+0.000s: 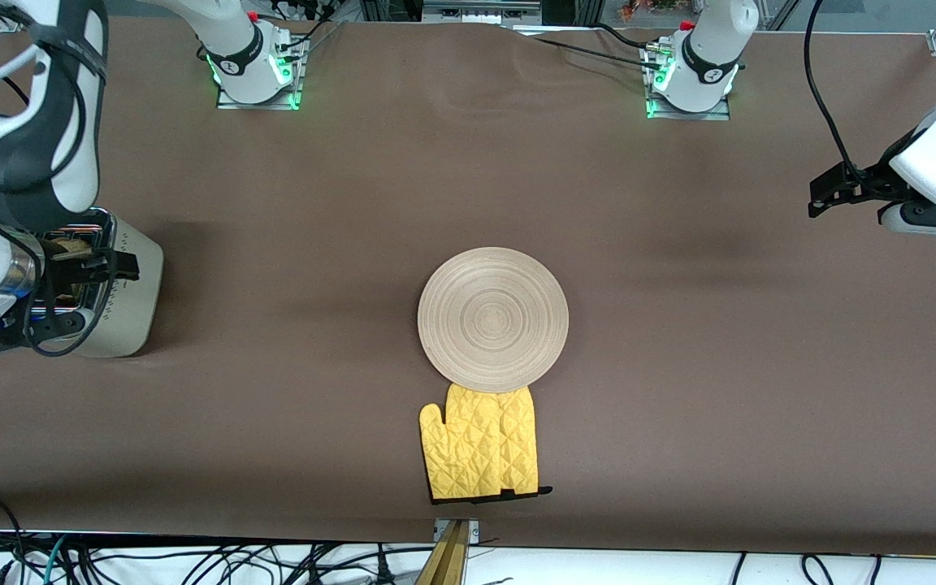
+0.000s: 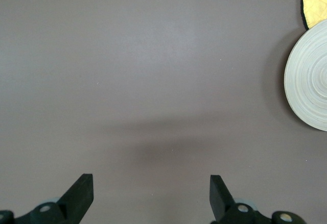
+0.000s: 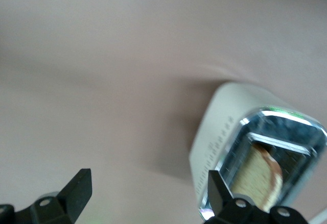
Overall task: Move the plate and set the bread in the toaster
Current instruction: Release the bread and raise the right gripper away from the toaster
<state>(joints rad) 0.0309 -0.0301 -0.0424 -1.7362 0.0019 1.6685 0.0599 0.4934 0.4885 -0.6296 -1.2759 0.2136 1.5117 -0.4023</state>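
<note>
Toaster half hidden under arm

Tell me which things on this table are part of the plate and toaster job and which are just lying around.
Part of the job:
- plate, mid-table, its edge over the mitt
- bread, standing in a toaster slot
- toaster, at the right arm's end of the table

Just lying about:
- yellow oven mitt, nearer the front camera than the plate
</note>
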